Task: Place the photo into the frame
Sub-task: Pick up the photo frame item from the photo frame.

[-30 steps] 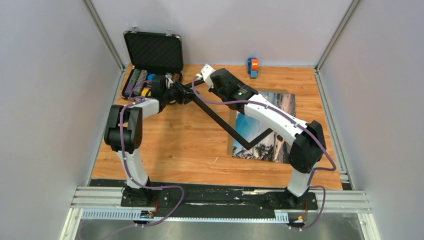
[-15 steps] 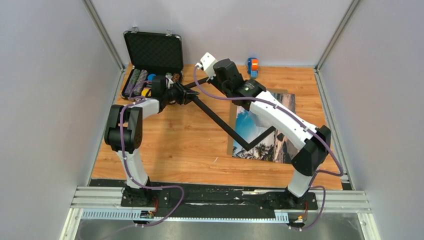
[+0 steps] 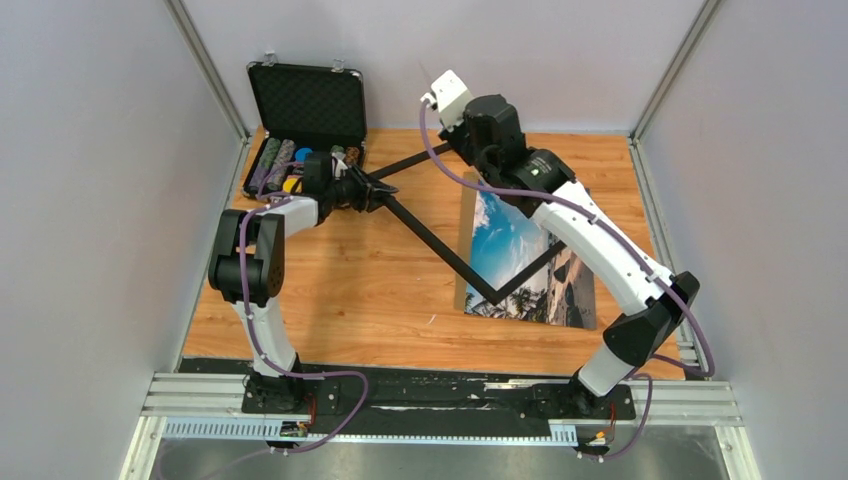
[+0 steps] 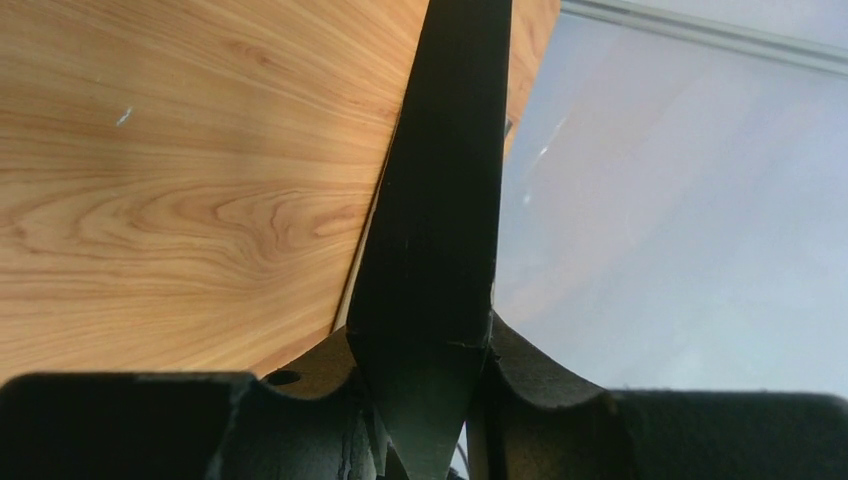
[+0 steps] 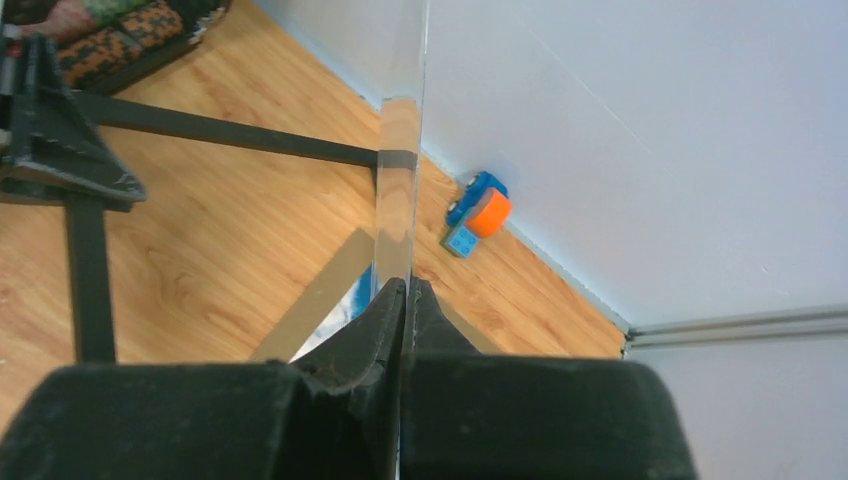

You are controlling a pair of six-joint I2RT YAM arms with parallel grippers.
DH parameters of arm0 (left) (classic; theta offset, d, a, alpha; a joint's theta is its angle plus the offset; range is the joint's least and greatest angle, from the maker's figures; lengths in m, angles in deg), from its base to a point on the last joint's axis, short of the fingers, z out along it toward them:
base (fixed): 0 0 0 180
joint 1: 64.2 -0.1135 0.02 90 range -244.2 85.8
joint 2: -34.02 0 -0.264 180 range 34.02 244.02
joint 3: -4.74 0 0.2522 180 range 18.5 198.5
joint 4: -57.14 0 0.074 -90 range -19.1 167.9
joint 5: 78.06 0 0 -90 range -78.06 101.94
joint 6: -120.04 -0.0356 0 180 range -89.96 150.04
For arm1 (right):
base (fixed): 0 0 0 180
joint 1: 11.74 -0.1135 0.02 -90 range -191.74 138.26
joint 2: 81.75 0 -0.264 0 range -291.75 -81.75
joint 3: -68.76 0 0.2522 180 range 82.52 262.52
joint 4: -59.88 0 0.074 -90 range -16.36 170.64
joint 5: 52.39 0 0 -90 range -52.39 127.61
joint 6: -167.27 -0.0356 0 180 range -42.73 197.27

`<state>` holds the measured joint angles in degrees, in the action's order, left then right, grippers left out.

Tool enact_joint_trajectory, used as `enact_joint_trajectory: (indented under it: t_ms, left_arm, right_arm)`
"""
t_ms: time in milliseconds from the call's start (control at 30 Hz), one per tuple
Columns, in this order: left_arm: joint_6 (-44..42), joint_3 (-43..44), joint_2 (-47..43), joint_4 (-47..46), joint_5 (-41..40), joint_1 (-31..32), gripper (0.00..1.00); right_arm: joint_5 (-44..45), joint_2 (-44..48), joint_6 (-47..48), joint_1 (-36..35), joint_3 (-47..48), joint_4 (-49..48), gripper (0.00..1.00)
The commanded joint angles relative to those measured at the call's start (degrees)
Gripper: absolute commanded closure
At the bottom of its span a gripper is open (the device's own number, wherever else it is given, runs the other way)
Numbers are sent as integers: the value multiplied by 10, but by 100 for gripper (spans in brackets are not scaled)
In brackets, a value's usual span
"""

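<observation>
The frame [image 3: 440, 245] is a thin black rectangle, tilted up off the table. My left gripper [image 3: 378, 190] is shut on its left corner; in the left wrist view the black frame bar [image 4: 440, 200] is wedged between the two fingers [image 4: 530, 360]. My right gripper [image 3: 458, 142] is raised near the back wall. It is shut on the edge of the clear glass pane [image 5: 398, 200], which stands edge-on above the fingertips [image 5: 405, 290]. The photo [image 3: 530, 260], a beach scene, lies flat on the table at the right, under the frame's far corner and my right arm.
An open black chip case [image 3: 305, 110] stands at the back left, just behind my left gripper. A blue and orange toy [image 3: 505, 133] sits by the back wall. A brown backing board [image 3: 464, 250] shows along the photo's left edge. Grey walls close in three sides.
My right arm has lifted and swung back to the right with the glass pane, uncovering more of the photo. The left gripper keeps its hold on the frame corner in place.
</observation>
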<state>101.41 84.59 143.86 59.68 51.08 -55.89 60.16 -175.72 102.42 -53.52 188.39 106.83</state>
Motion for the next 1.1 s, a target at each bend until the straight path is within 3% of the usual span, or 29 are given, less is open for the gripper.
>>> enact_joint_trajectory:
  t_ms: [0,233,500,667,900,1067]
  left_arm:
    - [-113,27,-23,44,-41,-5,100]
    - [-166,73,-47,99,-10,-25,100]
    - [-250,145,-98,225,25,-38,100]
    - [-279,174,-137,287,36,-55,100]
    - [-260,195,-218,304,83,-104,100]
    - [-302,277,-261,379,83,-115,100]
  right_arm:
    - [-3,47,-6,38,35,-23,100]
    - [-42,89,-39,119,28,-14,100]
    - [-88,129,-72,199,-15,-12,100]
    - [-101,146,-81,220,-40,-12,100]
    - [-103,155,-79,231,-51,-13,100]
    - [-103,154,-79,237,-59,-16,100]
